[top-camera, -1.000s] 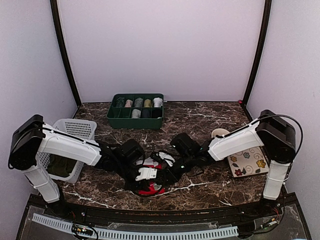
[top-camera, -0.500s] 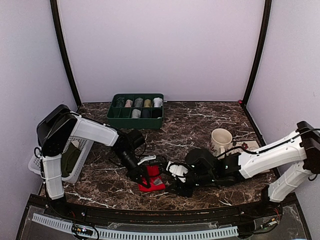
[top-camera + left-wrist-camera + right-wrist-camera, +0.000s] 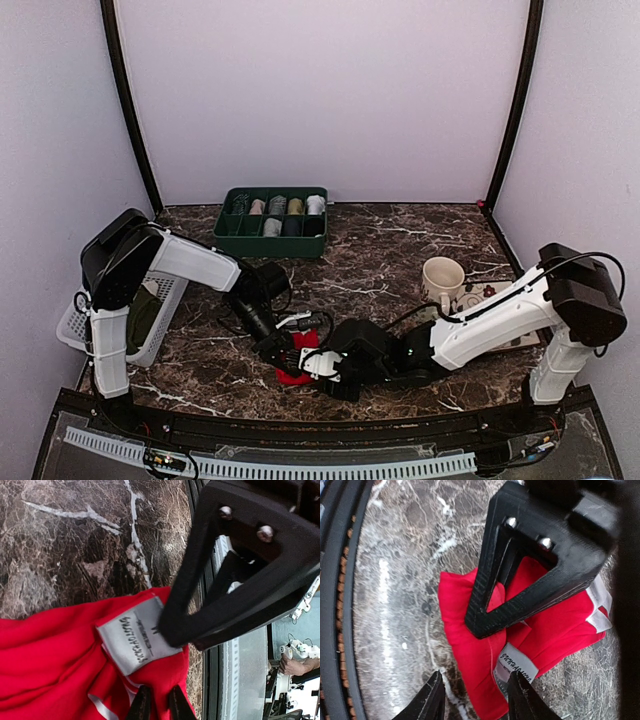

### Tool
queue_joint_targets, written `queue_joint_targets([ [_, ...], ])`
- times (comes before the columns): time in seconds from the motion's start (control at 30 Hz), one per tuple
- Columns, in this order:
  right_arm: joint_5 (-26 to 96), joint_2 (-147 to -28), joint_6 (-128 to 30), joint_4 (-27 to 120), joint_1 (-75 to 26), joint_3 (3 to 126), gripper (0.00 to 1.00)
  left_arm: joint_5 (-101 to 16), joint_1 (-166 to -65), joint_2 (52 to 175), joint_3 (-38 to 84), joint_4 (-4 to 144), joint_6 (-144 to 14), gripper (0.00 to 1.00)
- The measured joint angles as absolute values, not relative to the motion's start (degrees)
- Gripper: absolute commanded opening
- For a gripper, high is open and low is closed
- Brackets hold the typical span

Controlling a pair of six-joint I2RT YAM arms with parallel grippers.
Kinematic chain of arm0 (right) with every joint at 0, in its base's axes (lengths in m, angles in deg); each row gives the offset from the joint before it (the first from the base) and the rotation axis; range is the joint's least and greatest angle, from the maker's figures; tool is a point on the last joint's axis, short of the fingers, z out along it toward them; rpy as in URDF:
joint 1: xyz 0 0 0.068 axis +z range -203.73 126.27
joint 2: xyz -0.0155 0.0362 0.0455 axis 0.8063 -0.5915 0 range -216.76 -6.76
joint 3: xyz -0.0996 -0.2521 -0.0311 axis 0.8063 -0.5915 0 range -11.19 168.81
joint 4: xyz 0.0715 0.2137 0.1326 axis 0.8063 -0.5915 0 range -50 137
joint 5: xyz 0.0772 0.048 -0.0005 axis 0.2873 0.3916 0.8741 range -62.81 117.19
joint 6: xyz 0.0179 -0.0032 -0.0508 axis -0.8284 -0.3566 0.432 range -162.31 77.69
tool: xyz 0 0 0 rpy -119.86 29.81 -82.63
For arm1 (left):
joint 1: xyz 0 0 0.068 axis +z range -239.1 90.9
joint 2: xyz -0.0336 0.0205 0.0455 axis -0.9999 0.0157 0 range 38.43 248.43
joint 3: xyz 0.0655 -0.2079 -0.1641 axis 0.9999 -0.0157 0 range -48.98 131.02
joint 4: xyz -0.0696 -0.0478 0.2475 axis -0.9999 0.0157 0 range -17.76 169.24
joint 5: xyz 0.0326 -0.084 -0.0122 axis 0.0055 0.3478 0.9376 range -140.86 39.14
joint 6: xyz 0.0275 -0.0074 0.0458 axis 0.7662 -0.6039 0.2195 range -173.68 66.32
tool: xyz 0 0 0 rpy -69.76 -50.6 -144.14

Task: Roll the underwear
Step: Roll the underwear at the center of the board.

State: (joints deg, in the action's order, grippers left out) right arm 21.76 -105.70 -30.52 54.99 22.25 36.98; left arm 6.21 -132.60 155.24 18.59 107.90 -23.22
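Marble table [image 3: 380, 250] (underwear [image 3: 50, 665], mug [image 3: 440, 278], tray [image 3: 268, 245])

The left arm [image 3: 190, 262] and right arm [image 3: 500, 320] have white shells, black joints and thin black cables [image 3: 322, 318]. Their fingers [image 3: 240, 580] are black open triangular frames, each with two silver screws [image 3: 265, 531].

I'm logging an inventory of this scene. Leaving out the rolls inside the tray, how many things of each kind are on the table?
Red underwear: 1
Green divided tray: 1
White basket: 1
Dark garment in the basket: 1
Mug: 1
Floral mat, partly hidden: 1
Total: 6
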Motion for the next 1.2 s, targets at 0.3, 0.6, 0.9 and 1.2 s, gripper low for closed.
queue_joint_targets([
  [0.3,18.06,-110.53,-25.4,55.82,22.3,38.81,0.0,6.37,-132.43,155.37,18.59,107.92,-23.4,0.33],
  [0.6,22.0,-110.68,-28.51,46.08,22.34,44.58,0.0,4.42,-128.69,148.81,12.53,102.8,-27.13,0.58],
  [0.9,39.74,-113.32,-40.66,31.45,19.8,54.68,0.0,-10.53,-120.15,127.2,2.89,89.82,-30.85,0.62],
  [1.2,56.55,-125.15,-48.35,16.37,14.03,72.19,0.0,-24.71,-120.1,108.36,-9.56,78.26,-34.37,0.64],
])
